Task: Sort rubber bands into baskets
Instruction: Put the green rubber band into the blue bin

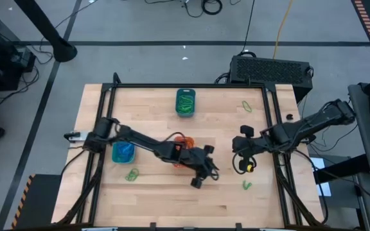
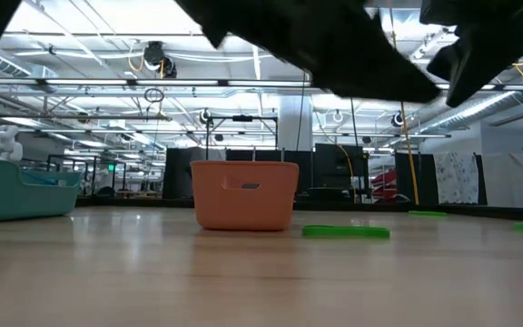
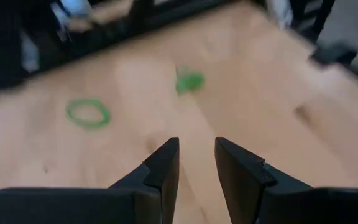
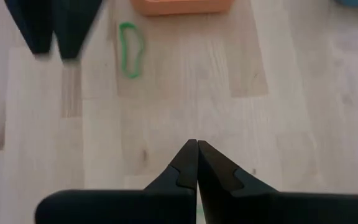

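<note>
A: Left arm first, it sits closest under the overhead camera. What's the claw doing?

B: I see the left gripper out over the middle of the table, just in front of the orange basket. Its fingers stand a bit apart with only bare wood between them. It's holding nothing.

A: And the right arm?

B: It reaches in from the right side. I've got the right gripper pinched fully closed and empty, hovering above the wood to the right of the left one.

A: Baskets?

B: There are three. The orange one is near the centre, partly under the left arm. I can't make out its contents. The turquoise-blue basket is at the left by the arm's base, with blue bands inside. The dark teal basket is at the far edge, with green bands inside.

A: Any loose rubber bands?

B: I count four green ones on the wood. One green band lies far right. A second green band is just in front of the turquoise-blue basket. A third green band lies below the right gripper, near the front. A fourth green band is just right of the orange basket, under the left arm. All four are well apart from each other.
</note>
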